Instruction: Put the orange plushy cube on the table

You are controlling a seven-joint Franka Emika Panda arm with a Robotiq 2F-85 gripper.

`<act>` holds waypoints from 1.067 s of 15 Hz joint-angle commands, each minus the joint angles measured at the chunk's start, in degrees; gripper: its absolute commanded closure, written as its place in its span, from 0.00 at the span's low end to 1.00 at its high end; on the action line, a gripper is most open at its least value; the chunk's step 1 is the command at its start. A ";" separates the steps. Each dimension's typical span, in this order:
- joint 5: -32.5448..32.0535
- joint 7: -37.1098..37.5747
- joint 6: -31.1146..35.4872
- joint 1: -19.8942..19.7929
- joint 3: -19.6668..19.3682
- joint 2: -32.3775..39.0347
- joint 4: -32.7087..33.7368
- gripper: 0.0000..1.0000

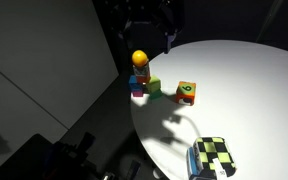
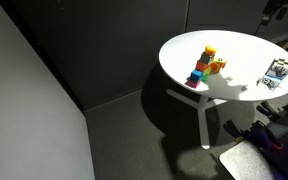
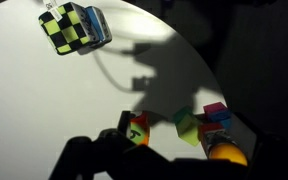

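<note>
On the table (image 1: 254,80), near its left edge, the orange plushy cube (image 1: 187,92) sits free, just right of the small green block (image 1: 154,88) and the toy stack (image 1: 141,72). Jaws hang over the far rim, well apart; the cube lies nearer and slightly right of them. It's a cube, so no long axis to align. Jaw opening: fully open. Only the exterior views show the height gap; the wrist view shows the numeral face. Placement looks done.

Yellow-and-black checkered cube (image 1: 214,157) sits apart — small green block (image 1: 154,87) beside a colourful stack (image 1: 139,74).
</note>
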 commanded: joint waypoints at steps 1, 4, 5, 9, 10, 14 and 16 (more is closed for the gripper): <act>-0.77 -0.84 1.38 0.93 -1.68 -6.26 -4.17 0.00; -0.76 -0.72 1.79 1.06 -2.13 -8.87 -5.60 0.00; -0.78 -0.69 1.84 1.12 -2.24 -9.59 -5.97 0.00; -1.24 -0.44 2.40 1.16 -2.36 -11.55 -7.24 0.00; -0.49 0.37 0.89 1.34 -2.32 -9.42 -5.41 0.00; -0.54 0.39 1.51 1.34 -2.36 -10.26 -6.23 0.00; -0.54 0.39 1.61 1.34 -2.37 -10.27 -6.32 0.00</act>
